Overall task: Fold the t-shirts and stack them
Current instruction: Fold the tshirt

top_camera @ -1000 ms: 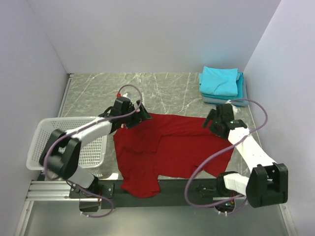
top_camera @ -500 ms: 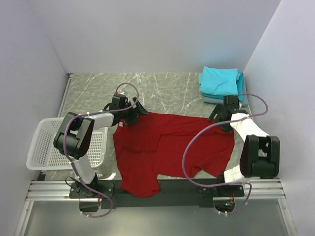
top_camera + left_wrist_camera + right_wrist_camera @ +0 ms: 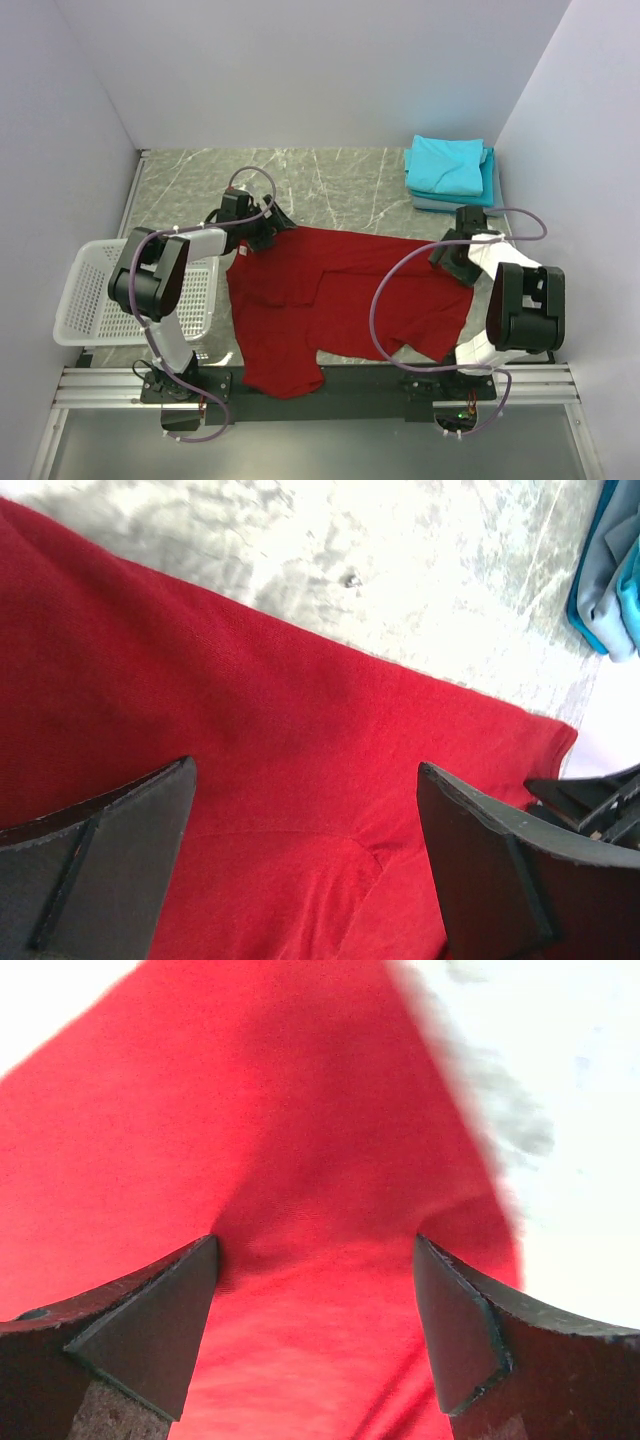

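Observation:
A deep red t-shirt point(image 3: 340, 300) lies spread on the marble table, part folded, one flap hanging over the near edge. My left gripper point(image 3: 262, 232) is open at the shirt's far left corner; in the left wrist view point(image 3: 305, 810) its fingers straddle red cloth point(image 3: 250, 730). My right gripper point(image 3: 452, 262) is open at the shirt's far right corner; in the right wrist view point(image 3: 315, 1290) its fingers straddle red cloth point(image 3: 300, 1140). Folded turquoise and grey-blue t-shirts point(image 3: 448, 172) are stacked at the back right, and their edge shows in the left wrist view point(image 3: 612, 570).
A white lattice basket point(image 3: 90, 300) stands at the left edge of the table. The metal rail point(image 3: 100, 385) holding the arm bases runs along the near edge. Walls close in the left, back and right sides.
Both grippers have moved outward and now sit at the far corners of the red shirt. The shirt's far edge is about as wide and flat as before.

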{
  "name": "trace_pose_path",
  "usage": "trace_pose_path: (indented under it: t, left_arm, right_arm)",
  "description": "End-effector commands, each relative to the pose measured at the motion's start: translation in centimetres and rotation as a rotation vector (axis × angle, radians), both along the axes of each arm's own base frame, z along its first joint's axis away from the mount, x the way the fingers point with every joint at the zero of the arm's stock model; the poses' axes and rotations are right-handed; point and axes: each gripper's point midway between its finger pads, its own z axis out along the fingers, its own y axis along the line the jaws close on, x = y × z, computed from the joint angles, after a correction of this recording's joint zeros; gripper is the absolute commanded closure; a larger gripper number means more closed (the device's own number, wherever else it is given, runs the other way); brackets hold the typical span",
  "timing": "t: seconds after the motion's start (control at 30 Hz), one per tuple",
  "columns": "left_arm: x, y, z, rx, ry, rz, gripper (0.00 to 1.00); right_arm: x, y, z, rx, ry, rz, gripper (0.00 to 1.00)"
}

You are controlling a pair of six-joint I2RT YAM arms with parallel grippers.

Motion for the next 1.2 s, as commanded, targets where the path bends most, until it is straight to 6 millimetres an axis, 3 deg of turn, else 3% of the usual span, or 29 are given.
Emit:
trace_pose_path:
  t: [0.0,0.13,0.3,0.43,0.63,0.8,1.0,1.07,1.17]
  left_arm:
    - [-0.1,2.7,-2.2,0.083,0.04,0.055,0.01]
    - [0.1,2.9,-1.8,0.095,0.037,0.053,0.01]
    - [0.5,2.3,-1.2,0.069,0.031,0.037,0.02]
    - [0.5,2.2,-1.1,0.066,0.024,0.036,0.02]
    - [0.6,3.1,-1.7,0.092,0.035,0.05,0.01]
    - [0.7,3.4,-2.0,0.081,0.043,0.046,0.01]
    - [1.3,3.3,-1.8,0.07,0.034,0.034,0.01]
    - [1.7,3.2,-1.9,0.068,0.035,0.031,0.01]
    - [2.3,3.0,-1.8,0.059,0.033,0.027,0.01]
  right_arm:
    - [-1.7,-2.9,1.2,-0.082,0.013,-0.109,0.16]
    - [-0.7,-3.1,3.3,-0.096,-0.061,-0.086,0.16]
    - [1.4,-1.8,6.5,-0.044,-0.194,0.002,0.16]
    - [3.4,2.0,6.9,0.113,-0.271,0.174,0.16]
    - [5.8,4.0,4.7,0.121,-0.214,0.241,0.16]
    - [5.5,2.5,1.4,0.077,-0.102,0.161,0.16]
    - [5.1,0.5,-1.1,-0.006,0.016,0.117,0.16]
    - [5.5,0.0,-1.2,-0.011,0.022,0.112,0.16]
    - [7.8,-0.8,-0.2,-0.043,-0.005,0.106,0.16]
